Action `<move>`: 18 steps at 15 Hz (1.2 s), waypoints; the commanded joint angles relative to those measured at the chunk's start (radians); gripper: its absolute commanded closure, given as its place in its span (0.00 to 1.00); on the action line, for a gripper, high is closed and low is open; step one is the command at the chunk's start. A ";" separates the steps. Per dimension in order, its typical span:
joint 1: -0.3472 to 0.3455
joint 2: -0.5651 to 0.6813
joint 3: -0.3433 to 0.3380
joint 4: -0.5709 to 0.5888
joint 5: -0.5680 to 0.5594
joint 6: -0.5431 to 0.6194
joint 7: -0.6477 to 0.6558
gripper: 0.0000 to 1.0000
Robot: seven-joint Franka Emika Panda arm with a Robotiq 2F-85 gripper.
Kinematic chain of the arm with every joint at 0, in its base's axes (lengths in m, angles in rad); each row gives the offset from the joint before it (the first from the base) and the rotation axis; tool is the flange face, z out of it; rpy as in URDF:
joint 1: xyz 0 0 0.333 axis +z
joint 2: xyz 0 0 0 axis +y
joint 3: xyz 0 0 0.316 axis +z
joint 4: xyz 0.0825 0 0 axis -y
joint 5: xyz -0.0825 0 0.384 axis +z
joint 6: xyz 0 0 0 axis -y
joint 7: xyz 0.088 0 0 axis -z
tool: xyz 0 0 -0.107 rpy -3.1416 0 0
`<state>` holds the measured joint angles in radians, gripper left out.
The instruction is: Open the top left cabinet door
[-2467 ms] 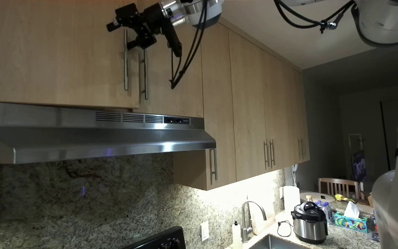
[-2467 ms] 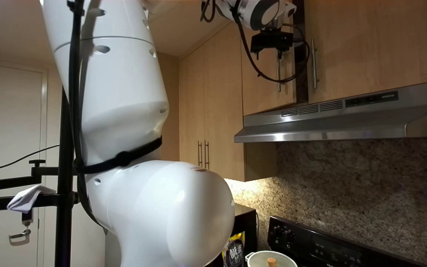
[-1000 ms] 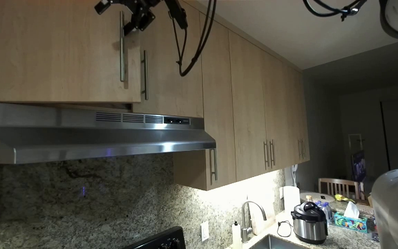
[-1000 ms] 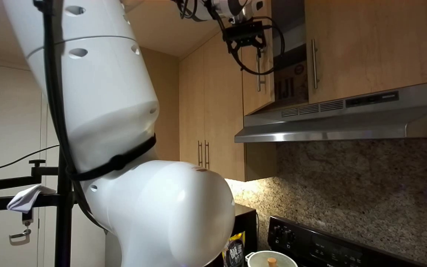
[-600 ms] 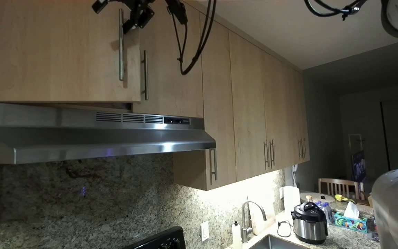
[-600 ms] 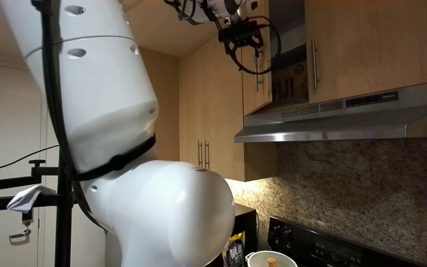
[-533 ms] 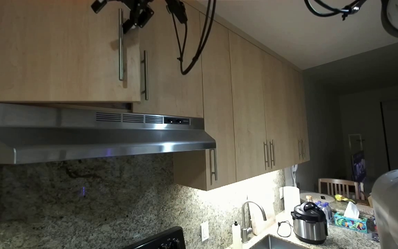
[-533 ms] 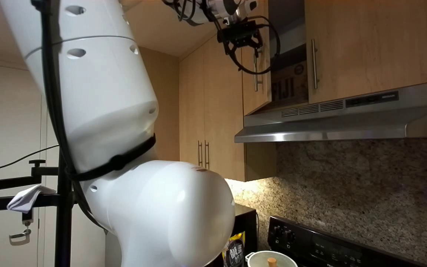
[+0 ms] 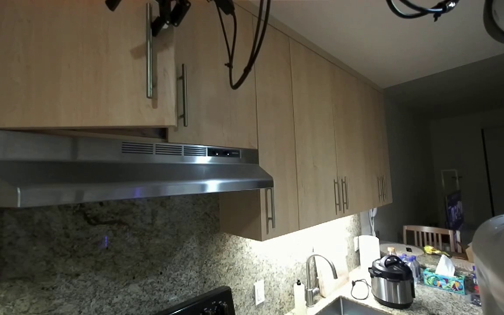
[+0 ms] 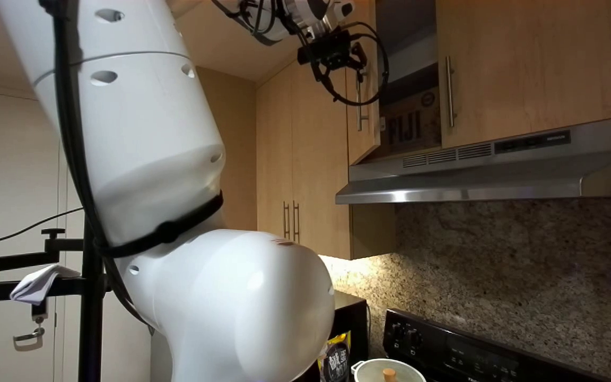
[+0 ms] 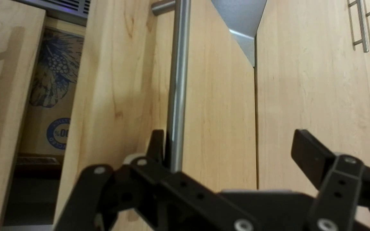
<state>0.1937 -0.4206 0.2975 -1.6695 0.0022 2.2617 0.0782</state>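
The top left cabinet door (image 9: 77, 65) stands part-way out above the range hood (image 9: 125, 175), left of its matching neighbour (image 10: 539, 63), and a printed carton (image 10: 411, 119) shows in the gap. We see the claw (image 11: 231, 146) with its fingers (image 11: 312, 157) well apart around the upright bar handle (image 11: 179, 85), not pinching it: one finger (image 11: 155, 144) lies touching or just beside the bar on the door's free-edge side, the opposite one is well clear toward the hinge side. (How deep that first finger reaches behind the bar, we cannot tell.) We judge this to be a hooked pull, perhaps midway through. To do it well, we should draw the bar along an arc toward near left, rotating the claw as the door turns, since a straight tug could let the bar slide off. Slow, even force suits best; once the gap is wide enough, we might push on the inner face instead.
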 commanded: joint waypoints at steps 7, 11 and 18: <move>-0.007 0.090 0.140 0.150 -0.089 -0.020 0.150 0.00; -0.005 0.107 0.175 0.180 -0.087 -0.047 0.177 0.00; -0.010 0.133 0.212 0.209 -0.132 -0.067 0.231 0.00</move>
<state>0.1720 -0.4074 0.4603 -1.5707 -0.1112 2.1125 0.3147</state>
